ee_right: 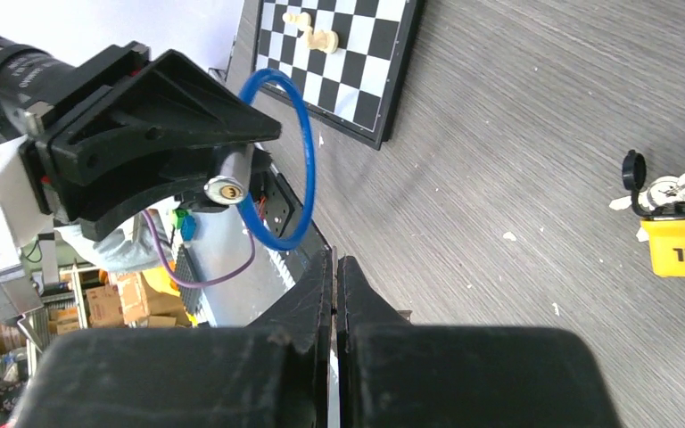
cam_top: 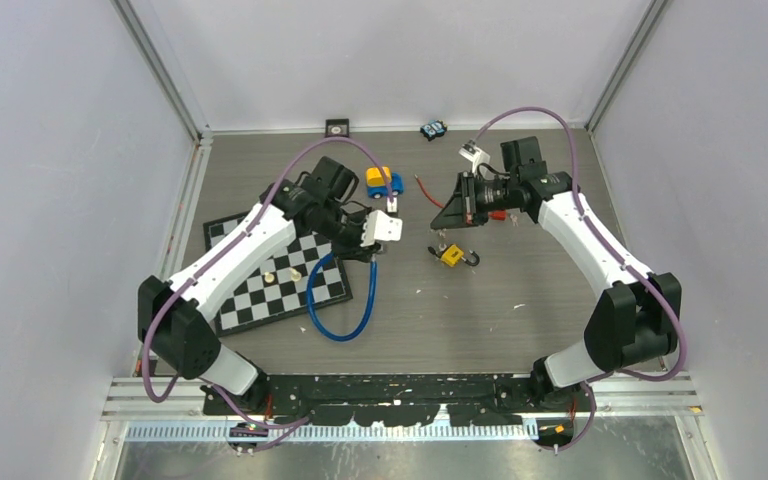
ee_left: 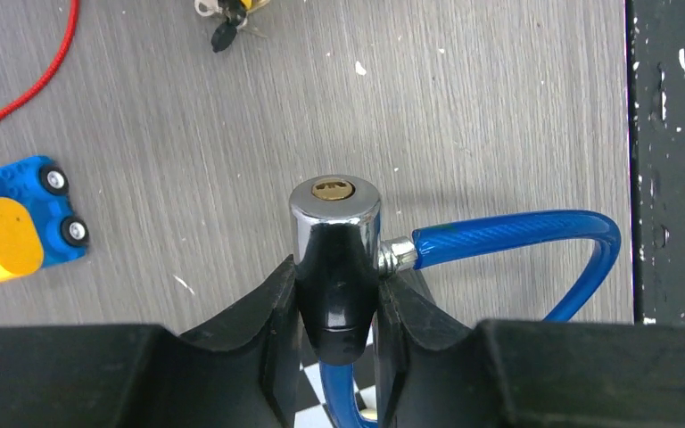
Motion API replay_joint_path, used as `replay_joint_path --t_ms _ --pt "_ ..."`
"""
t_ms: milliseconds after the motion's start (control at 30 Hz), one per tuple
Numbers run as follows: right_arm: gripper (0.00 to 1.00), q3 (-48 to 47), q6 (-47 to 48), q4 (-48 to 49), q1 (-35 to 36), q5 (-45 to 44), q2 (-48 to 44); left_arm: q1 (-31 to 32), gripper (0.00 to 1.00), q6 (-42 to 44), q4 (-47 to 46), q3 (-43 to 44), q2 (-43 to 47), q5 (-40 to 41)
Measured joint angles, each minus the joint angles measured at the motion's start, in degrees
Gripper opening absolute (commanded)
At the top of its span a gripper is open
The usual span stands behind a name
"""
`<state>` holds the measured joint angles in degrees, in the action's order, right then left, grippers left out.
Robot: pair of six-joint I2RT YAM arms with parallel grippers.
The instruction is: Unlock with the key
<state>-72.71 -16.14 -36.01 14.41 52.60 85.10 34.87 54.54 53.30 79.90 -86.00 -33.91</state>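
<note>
The left end effector (ee_left: 337,267) is partly open and clamps the black-and-chrome lock cylinder (ee_left: 334,223) of a cable lock between its two fingers. The cylinder is lifted above the desk (ee_left: 499,107), with the brass keyhole (ee_left: 333,188) on its free end turned toward the other arm. The blue cable (ee_left: 517,232) runs off from its side in a loop. The right end effector (ee_right: 337,263) is fully closed with a thin key between its fingers, and it hovers well apart from the cylinder. The key bunch (ee_right: 678,189) lies on the desk, touching a yellow padlock (ee_right: 682,250); whether one key sits inside that padlock I cannot tell. In my judgement the lock is presented and the step in hand is to bring the held key to it. For this the right end effector must stay closed on its key and bring it in line with the keyhole. Farther out lie a chessboard (ee_right: 348,53) and a toy car (ee_left: 18,227).
</note>
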Motion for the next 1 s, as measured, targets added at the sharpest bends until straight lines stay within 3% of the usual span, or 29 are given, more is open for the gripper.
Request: replay_joint_path --t_ms 133,300,633,1000 --pt "0.01 0.26 -0.26 0.26 -0.15 -1.84 -0.79 1.33 0.0 1.46 4.57 3.96 -0.5 4.15" --pt "0.0 0.35 -1.49 0.46 -0.15 -3.76 -4.26 4.76 0.0 2.71 3.06 7.74 -0.81 8.17" --pt "0.0 1.07 -4.87 0.7 0.57 -3.48 -11.72 13.53 0.0 -1.84 -11.96 -4.24 3.26 16.5" --pt "0.01 -3.43 5.68 -12.11 2.8 -3.45 -16.87 19.58 0.0 -9.14 -29.66 -7.3 4.63 26.25"
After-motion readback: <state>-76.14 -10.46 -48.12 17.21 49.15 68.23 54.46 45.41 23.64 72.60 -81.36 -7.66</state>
